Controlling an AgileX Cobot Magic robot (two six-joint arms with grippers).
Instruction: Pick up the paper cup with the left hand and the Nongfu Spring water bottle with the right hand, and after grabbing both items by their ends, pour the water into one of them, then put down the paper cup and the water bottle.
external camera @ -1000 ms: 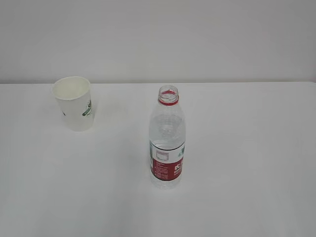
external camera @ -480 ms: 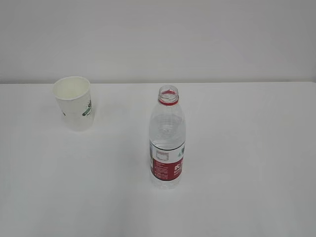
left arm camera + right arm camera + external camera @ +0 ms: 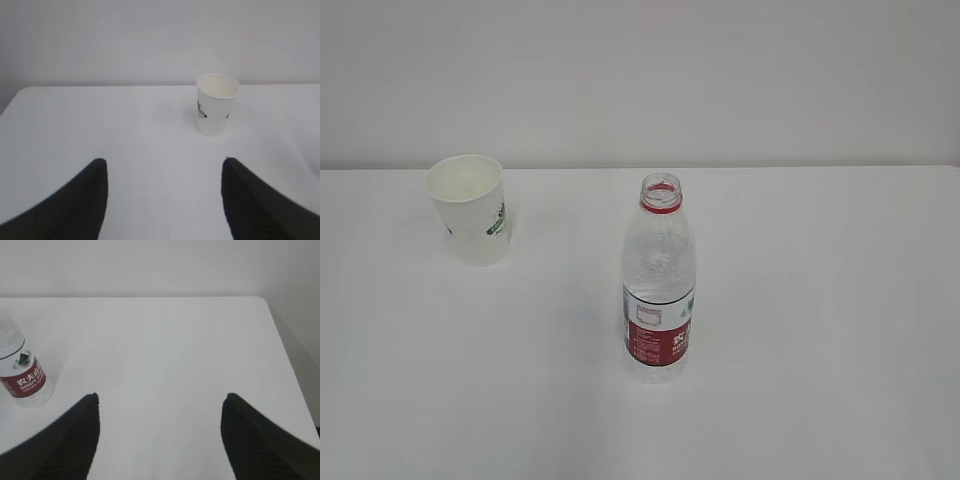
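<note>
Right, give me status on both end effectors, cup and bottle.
Left end effector open, empty. Right end effector open, empty. White tapered paper cup and clear ribbed plastic bottle upright, apart. Nothing between.

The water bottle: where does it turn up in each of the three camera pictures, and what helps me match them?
Exterior view: the water bottle stands upright near the middle, right of the paper cup.
Left wrist view: not in it; only the paper cup shows.
Right wrist view: at the far left edge, partly cut off, red label visible.
Shared landmark: the white table's far edge against the wall.
</note>
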